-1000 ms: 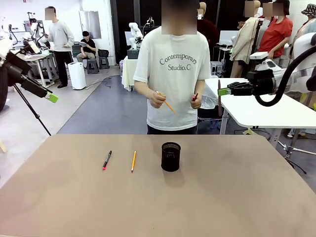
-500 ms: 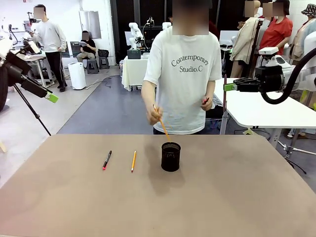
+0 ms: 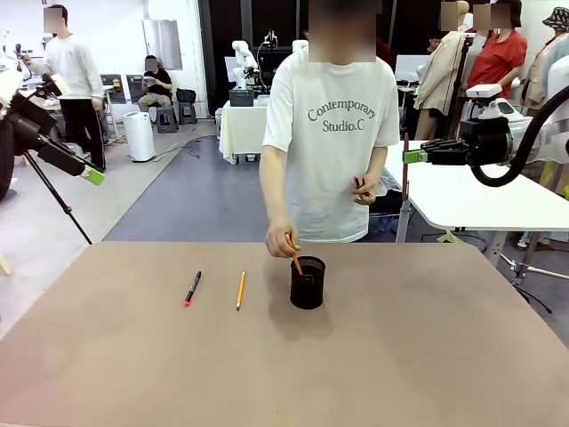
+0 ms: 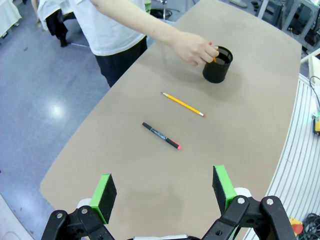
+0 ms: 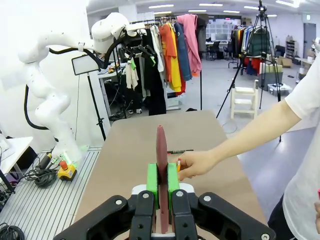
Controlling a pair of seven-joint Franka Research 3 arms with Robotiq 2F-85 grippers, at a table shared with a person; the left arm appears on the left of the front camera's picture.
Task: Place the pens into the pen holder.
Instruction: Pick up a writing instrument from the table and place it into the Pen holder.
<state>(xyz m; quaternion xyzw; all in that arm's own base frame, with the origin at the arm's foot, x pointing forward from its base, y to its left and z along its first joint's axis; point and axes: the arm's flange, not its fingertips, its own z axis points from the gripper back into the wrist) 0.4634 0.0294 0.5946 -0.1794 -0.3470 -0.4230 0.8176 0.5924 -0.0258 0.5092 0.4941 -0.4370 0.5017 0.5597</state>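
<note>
Gripping dark red pen upright, right pincer hangs well right of pen holder; left pincer wide, empty; black pen, pencil on tabletop left of pen holder.

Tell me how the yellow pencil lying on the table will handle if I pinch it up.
The pencil looks straight and slim, so it is probably stiff and light. It lies flat on the smooth table, so it may roll or skid if nudged sideways. Being so thin, it leaves little to grip; a pinch would likely graze the table.
</note>
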